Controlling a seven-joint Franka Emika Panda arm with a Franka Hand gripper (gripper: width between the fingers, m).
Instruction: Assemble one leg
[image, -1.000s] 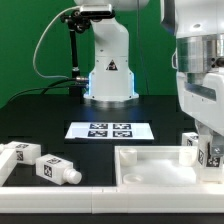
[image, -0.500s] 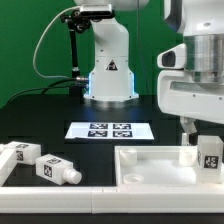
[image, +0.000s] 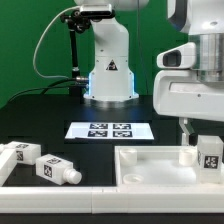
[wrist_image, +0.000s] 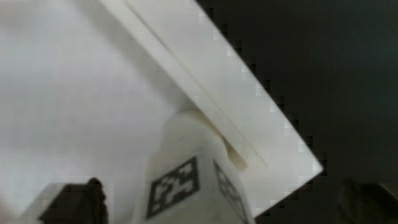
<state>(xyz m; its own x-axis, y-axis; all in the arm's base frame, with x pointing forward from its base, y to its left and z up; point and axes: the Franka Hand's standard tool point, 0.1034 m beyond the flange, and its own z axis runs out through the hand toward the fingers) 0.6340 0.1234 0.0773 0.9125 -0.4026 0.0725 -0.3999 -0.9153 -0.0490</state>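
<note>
Fingers (image: 186, 126) hang apart above the leg (image: 209, 153).

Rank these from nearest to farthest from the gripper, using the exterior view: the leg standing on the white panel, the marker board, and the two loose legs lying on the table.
1. The standing leg, directly beneath the gripper at the exterior view's right.
2. The marker board, flat on the table near the middle.
3. The two loose legs, at the exterior view's left edge.
</note>
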